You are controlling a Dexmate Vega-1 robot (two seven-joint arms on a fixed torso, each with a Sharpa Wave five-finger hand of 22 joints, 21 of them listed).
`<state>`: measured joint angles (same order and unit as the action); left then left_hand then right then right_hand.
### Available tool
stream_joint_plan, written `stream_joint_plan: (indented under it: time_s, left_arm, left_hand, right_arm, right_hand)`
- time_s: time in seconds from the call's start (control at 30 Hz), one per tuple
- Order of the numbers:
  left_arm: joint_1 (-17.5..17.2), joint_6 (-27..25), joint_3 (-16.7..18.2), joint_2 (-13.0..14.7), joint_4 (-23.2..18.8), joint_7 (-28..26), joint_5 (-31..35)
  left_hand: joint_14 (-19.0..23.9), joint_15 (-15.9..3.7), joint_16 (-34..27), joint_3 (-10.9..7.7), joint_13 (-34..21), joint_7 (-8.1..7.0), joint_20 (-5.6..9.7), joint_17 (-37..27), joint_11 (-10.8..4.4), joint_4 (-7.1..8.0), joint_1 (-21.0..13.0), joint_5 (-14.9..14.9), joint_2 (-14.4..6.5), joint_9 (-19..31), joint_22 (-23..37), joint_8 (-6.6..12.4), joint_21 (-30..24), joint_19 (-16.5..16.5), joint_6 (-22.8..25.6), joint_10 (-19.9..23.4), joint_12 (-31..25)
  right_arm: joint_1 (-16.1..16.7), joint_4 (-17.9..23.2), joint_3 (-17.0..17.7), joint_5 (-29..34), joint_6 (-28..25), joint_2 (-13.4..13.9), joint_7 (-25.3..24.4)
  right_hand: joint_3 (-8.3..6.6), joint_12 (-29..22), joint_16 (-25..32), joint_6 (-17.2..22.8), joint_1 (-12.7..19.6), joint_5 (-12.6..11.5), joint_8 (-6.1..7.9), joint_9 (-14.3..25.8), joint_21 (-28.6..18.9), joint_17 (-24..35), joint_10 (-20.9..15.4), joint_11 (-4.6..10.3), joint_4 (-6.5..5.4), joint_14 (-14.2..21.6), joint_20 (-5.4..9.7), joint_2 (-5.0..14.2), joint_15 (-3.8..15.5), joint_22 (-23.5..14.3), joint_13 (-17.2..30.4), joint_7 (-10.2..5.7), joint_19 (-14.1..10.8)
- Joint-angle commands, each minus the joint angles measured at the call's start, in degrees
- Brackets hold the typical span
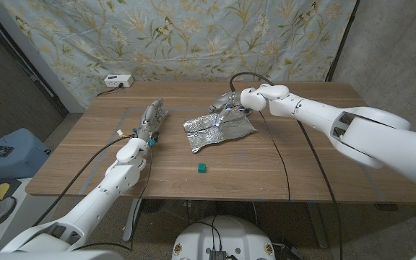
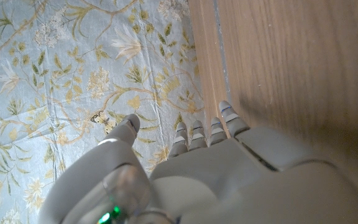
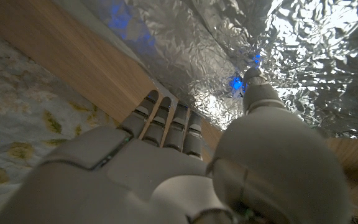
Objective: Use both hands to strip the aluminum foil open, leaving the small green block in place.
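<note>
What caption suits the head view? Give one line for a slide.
Foil sheet lies opened on the table, right hand at its far edge, green block apart.

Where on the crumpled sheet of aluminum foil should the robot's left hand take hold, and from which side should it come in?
Probably the near-left corner of the crumpled sheet of aluminum foil. That corner points toward the left hand, which stands apart from it on the wooden table, and its edge looks slightly lifted. Come in from the robot's left, low along the table. The right hand is at the far edge, so pulling apart would spread the sheet.

A pale blue floral cloth backdrop (image 1: 193,36) hangs behind the brown wooden table (image 1: 85,155), where a white power strip (image 1: 118,80) sits at the far-left corner.
</note>
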<state>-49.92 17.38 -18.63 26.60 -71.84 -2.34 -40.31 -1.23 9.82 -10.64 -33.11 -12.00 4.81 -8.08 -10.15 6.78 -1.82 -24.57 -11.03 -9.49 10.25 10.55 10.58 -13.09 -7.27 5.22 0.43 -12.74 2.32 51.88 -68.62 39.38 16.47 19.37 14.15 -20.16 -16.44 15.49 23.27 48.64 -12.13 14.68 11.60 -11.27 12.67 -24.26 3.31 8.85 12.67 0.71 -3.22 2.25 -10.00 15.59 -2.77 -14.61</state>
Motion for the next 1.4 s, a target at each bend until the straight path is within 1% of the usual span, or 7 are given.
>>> stream_joint_plan:
  time_s: [0.03,0.13,0.3,0.67,1.07,1.23,1.4]
  left_arm:
    - [1.02,-0.10,-0.23,-0.75,1.54,0.30,-0.11]
    - [1.39,0.34,-0.30,-1.09,2.36,0.75,-0.16]
    - [1.88,0.73,-0.40,-1.48,3.31,1.25,-0.21]
    - [1.58,0.99,-0.34,-1.76,3.14,0.38,0.00]
    - [0.11,0.68,0.00,-1.43,1.01,-0.97,-0.13]
    - [-0.59,0.30,0.03,-1.17,-0.36,-1.29,-0.25]
    - [-1.56,-0.15,0.19,-0.87,-2.16,-2.17,-0.34]
  left_hand:
    - [0.47,0.33,-0.04,-0.31,-0.03,0.09,-0.23,-0.18,0.22,-0.17,0.20,-0.41,-0.20,0.26,0.24,0.38,0.24,-0.38,0.74,0.57,-0.38]
    - [0.50,0.33,-0.04,-0.37,-0.03,0.05,-0.10,-0.18,0.17,-0.20,0.19,-0.42,-0.23,0.27,0.24,0.42,0.23,-0.43,0.87,0.59,-0.38]
    - [0.61,0.36,-0.08,-0.45,-0.04,0.02,-0.16,-0.19,0.18,-0.22,0.21,-0.43,-0.27,0.27,0.24,0.45,0.19,-0.57,1.02,0.80,-0.46]
    - [0.87,0.37,-0.14,-0.64,-0.04,0.00,-0.13,-0.19,0.12,-0.31,0.24,-0.44,-0.30,0.28,0.24,0.54,0.15,-0.74,1.41,1.05,-0.54]
    - [1.14,0.49,-0.21,-0.84,-0.05,0.09,-0.18,-0.22,0.18,-0.29,0.37,-0.44,-0.38,0.29,0.24,0.58,0.07,-1.02,1.75,1.27,-0.60]
    - [1.18,0.52,-0.20,-0.90,-0.05,0.01,-0.11,-0.23,0.16,-0.30,0.40,-0.45,-0.38,0.29,0.25,0.61,0.08,-1.05,1.90,1.37,-0.63]
    - [1.27,0.64,-0.21,-0.98,-0.05,0.07,-0.17,-0.23,0.22,-0.31,0.43,-0.45,-0.39,0.29,0.25,0.68,0.08,-1.06,2.17,1.58,-0.70]
  right_arm:
    - [0.12,0.51,-0.74,0.65,-1.35,0.24,-1.45]
    - [0.24,0.80,-0.86,0.96,-1.74,0.41,-1.73]
    - [0.57,1.31,-0.93,1.47,-2.34,0.67,-2.54]
    - [1.08,0.85,-1.41,2.52,-3.04,0.36,-5.18]
    - [2.96,3.90,-0.79,3.09,-4.84,2.31,-7.18]
    - [3.91,6.87,0.21,3.01,-5.29,4.18,-6.66]
    - [5.30,10.38,1.83,2.44,-5.54,6.39,-5.86]
  right_hand:
    - [0.08,-1.12,0.78,1.95,1.17,-0.63,0.73,0.33,-0.41,0.27,-2.38,0.79,0.27,1.38,-0.06,0.14,1.98,-0.09,0.56,-0.37,-0.77]
    - [0.08,-1.71,1.00,3.01,1.61,-0.69,0.97,0.33,-0.39,0.31,-3.81,0.49,0.36,2.01,-0.02,0.13,2.14,-0.09,0.74,-0.68,-0.84]
    - [0.09,-2.62,1.59,5.80,2.55,-0.87,1.66,0.32,-0.45,0.43,-6.13,1.37,0.44,3.56,0.09,0.18,3.21,-0.10,1.08,-1.03,-1.20]
    - [0.07,-6.04,4.10,13.22,5.23,-1.20,3.40,0.29,-0.91,1.21,-14.73,5.16,0.49,9.21,1.13,0.51,6.14,-0.16,1.75,-3.33,-3.39]
    - [0.57,-9.29,7.28,23.03,8.02,-0.90,6.03,0.10,-1.41,2.99,-23.30,7.40,0.53,14.71,2.93,0.90,9.10,-0.25,2.19,-5.70,-6.23]
    - [0.76,-9.32,7.76,24.06,8.39,-0.79,6.20,0.04,-1.42,3.39,-23.62,7.60,0.49,15.33,3.17,0.88,9.42,-0.26,2.15,-6.97,-6.51]
    - [0.81,-9.38,7.87,24.25,8.57,-0.75,6.17,0.02,-1.44,3.59,-23.89,7.63,0.45,15.31,3.34,0.96,9.55,-0.26,2.13,-7.01,-6.69]
